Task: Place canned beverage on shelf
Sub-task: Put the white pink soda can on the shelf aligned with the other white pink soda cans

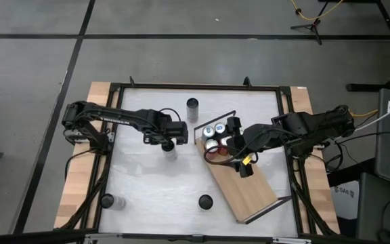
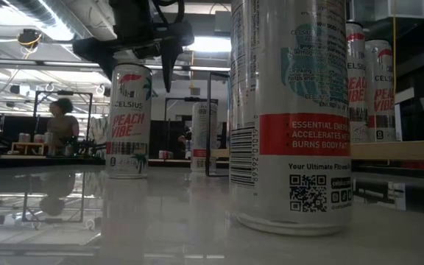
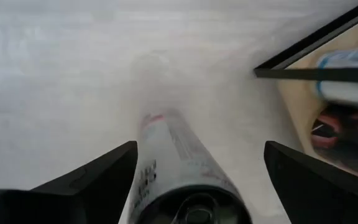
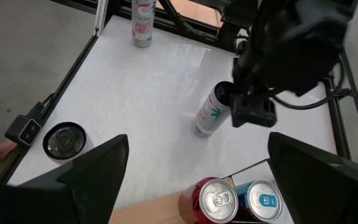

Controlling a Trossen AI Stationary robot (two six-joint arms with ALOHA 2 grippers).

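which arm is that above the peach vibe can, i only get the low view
Observer: The left one. Its end effector is open, with one finger on each side of that can, not closed on it.
Operator: how many cans on the shelf
Observer: I can see four cans, clustered at one end of the shelf. The right arm may hide more.
Operator: where's the right end effector
Observer: The right end effector is open above that cluster, holding nothing.
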